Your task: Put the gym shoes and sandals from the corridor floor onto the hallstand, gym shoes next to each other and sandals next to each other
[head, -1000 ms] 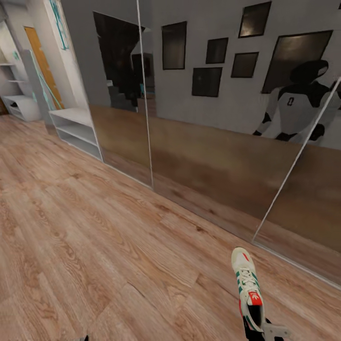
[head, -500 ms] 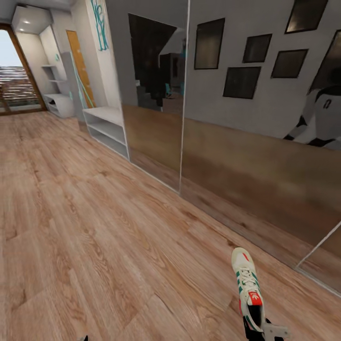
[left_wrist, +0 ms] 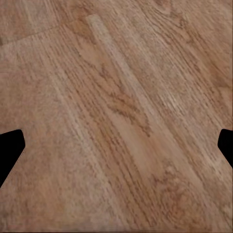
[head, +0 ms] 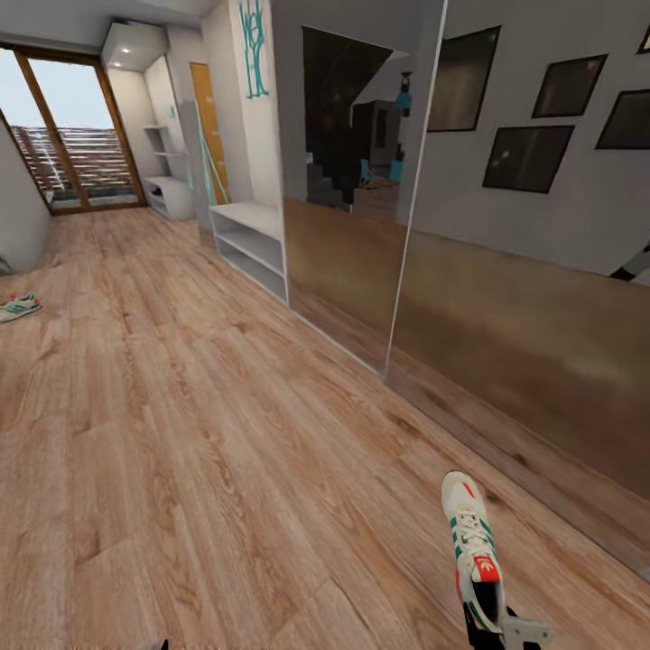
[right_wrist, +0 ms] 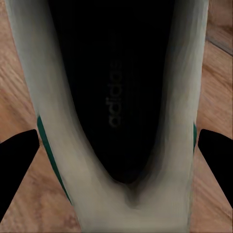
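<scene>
White gym shoe with green stripes, red-orange accents (head: 473, 551): light, soft-walled; right claw (head: 506, 632) pinching heel collar (firmest hold). Left claw (left_wrist: 116, 145) spread.

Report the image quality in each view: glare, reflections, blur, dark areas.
Head view: sharp; bright daylight at the glass door, mirrored wardrobe panels reflecting floor and picture frames; held gym shoe crisp. Left wrist view: corridor floor evenly lit, grain slightly soft, no glare. Right wrist view: the shoe's inside is nearly black, with faint lettering; its edges are blurred from closeness.
</scene>
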Robot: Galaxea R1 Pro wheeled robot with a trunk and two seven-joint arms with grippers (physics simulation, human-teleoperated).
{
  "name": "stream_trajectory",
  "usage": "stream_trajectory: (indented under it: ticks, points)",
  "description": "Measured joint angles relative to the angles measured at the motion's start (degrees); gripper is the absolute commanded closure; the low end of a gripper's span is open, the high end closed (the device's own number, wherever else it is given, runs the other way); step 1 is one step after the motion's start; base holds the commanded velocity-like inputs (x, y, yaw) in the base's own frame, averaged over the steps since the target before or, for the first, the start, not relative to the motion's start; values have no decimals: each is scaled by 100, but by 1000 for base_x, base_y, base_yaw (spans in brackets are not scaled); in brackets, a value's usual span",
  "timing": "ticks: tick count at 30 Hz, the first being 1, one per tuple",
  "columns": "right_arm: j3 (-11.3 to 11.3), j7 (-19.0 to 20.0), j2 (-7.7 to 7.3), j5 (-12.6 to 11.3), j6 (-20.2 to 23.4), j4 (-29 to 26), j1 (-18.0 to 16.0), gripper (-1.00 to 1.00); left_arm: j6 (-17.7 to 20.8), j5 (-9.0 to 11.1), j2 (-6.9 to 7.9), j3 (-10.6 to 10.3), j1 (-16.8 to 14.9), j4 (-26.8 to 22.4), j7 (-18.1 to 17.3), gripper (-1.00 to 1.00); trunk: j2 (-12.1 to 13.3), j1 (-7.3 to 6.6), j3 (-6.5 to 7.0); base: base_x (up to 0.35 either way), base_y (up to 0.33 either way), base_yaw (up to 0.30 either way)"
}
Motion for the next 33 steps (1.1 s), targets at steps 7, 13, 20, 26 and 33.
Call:
stream_trajectory:
  ticks: [7,13,20,26,33]
  points:
    - [1,0,0,0,0,0,0,100,1,-1,-1,0,0,0,-1,-100,0,-3,0,182,1,279]
    - [1,0,1,1,0,0,0,100,1,-1,-1,7,0,0,4,-100,0,-3,0,314,0,279]
    - [1,2,0,-1,1,0,0,100,0,5,-1,9,0,-1,8,-100,0,-3,0,334,48,279]
    - [1,1,2,0,1,0,0,100,1,7,-1,9,0,-1,8,-100,0,-3,0,336,95,279]
    - [0,0,3,0,0,0,0,100,-4,6,1,9,0,0,8,-100,0,-3,0,336,44,279]
